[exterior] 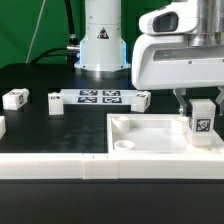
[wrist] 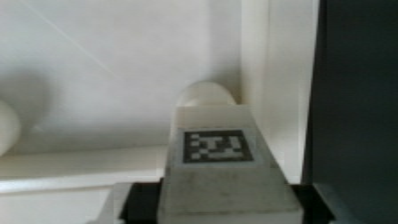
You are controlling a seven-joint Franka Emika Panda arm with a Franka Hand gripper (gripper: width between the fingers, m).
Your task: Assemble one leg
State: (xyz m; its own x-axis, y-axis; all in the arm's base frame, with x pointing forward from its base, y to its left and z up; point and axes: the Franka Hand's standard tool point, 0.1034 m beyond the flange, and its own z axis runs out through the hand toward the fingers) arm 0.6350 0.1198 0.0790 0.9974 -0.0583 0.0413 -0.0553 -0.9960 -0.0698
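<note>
1. The leg (exterior: 203,125) is held upright at the tray's (exterior: 150,138) corner, on the exterior view's right.
2. It is judged light, stiff and smooth; it is best taken by its flat opposite sides.
3. The gripper (exterior: 202,110) is clamped on those sides.

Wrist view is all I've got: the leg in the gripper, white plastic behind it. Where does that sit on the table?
Observer: The gripper holds the leg upright over the tray, toward the exterior view's right.
Operator: Any spare parts out?
Observer: Yes, a loose leg lies just past the end of the marker board, behind the tray.
Operator: More?
Observer: A second loose leg and a third lie toward the exterior view's left.
</note>
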